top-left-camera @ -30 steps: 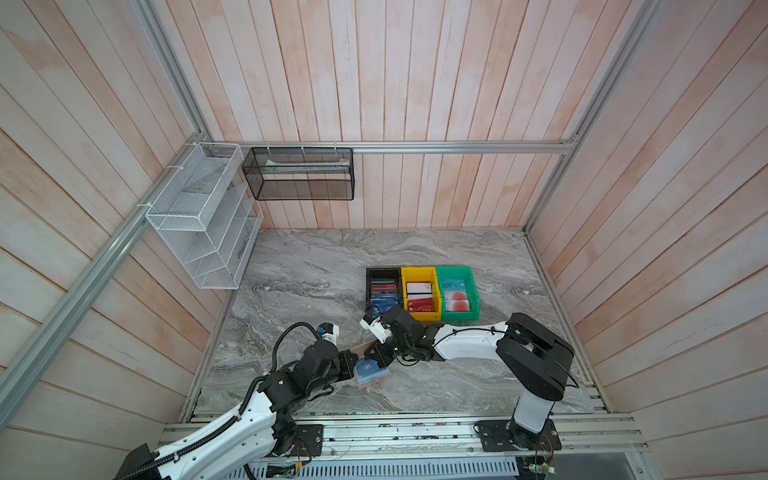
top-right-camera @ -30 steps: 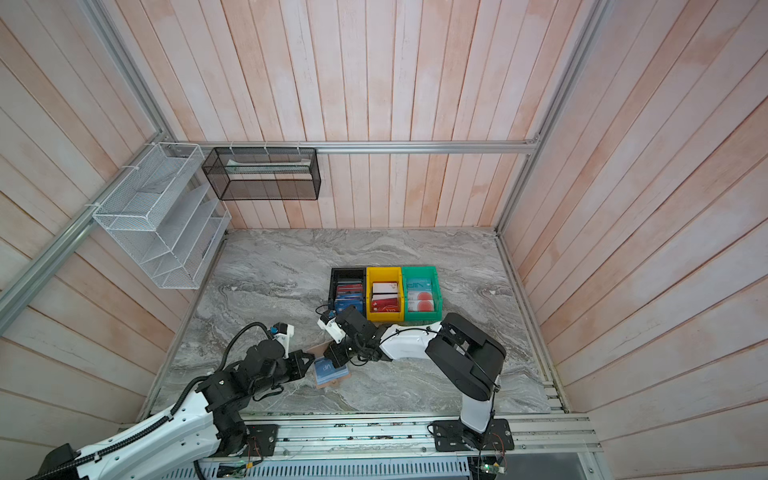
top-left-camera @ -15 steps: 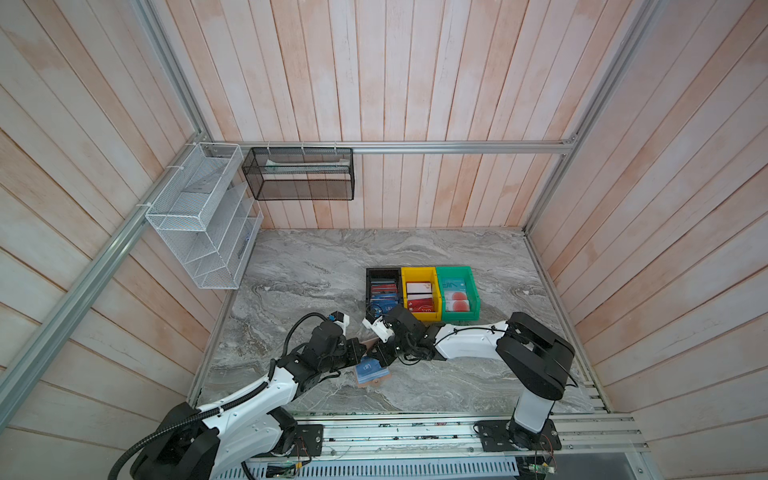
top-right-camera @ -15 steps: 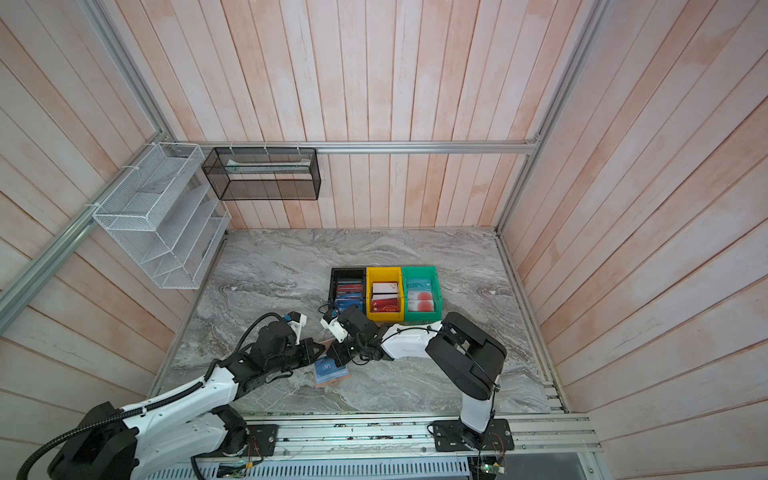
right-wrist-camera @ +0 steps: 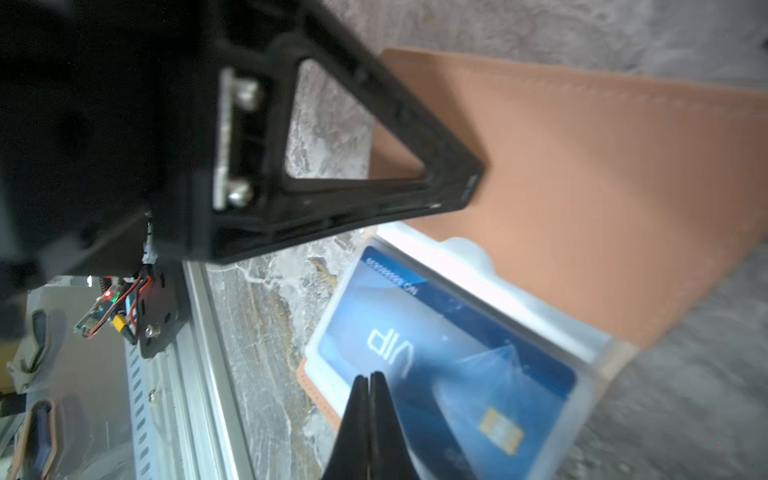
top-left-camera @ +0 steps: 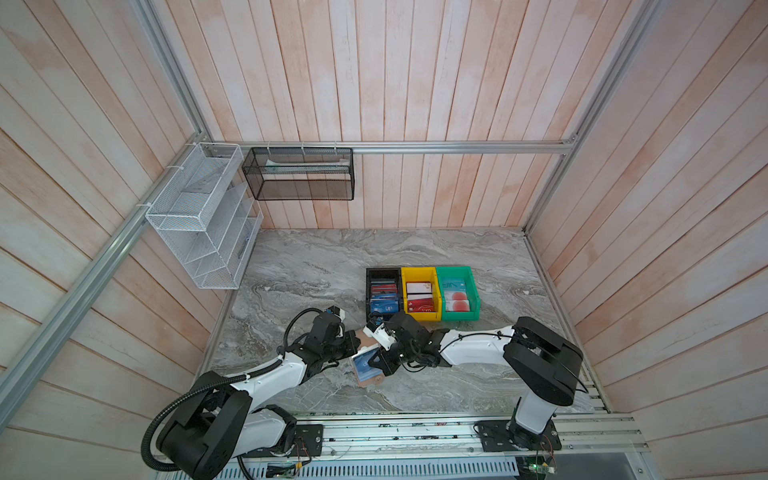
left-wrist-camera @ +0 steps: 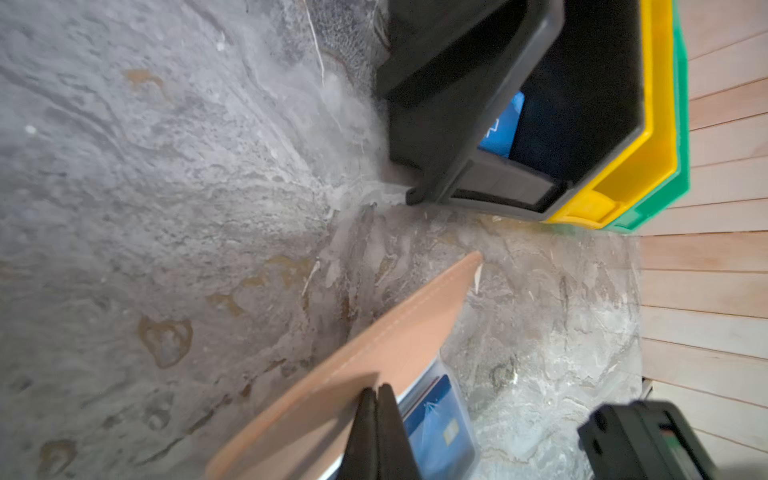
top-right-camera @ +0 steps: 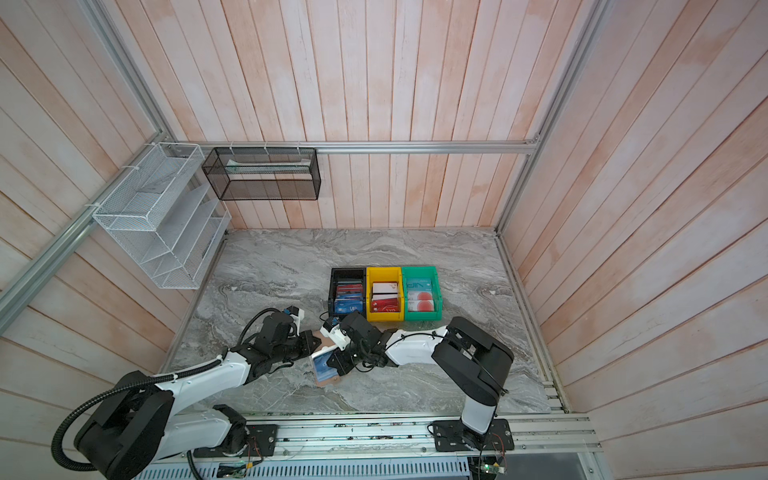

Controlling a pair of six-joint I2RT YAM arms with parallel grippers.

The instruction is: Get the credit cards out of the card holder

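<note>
Marble tabletop [top-left-camera: 332, 257] — card holder [top-left-camera: 365, 374] open, lengthwise front-to-back

Coloured bins [top-left-camera: 426, 316], wire rack [top-left-camera: 199, 216], mesh basket [top-left-camera: 299, 174]

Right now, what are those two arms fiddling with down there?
They are emptying a small tan card holder that lies open on the marble table. The left arm has its jaws shut on the tan cover and holds it tilted up. The right arm has its jaws shut with the tips at a blue VIP card inside a clear sleeve; whether they grip it, I cannot tell. Other cards lie in the black bin, yellow bin and green bin behind.
</note>
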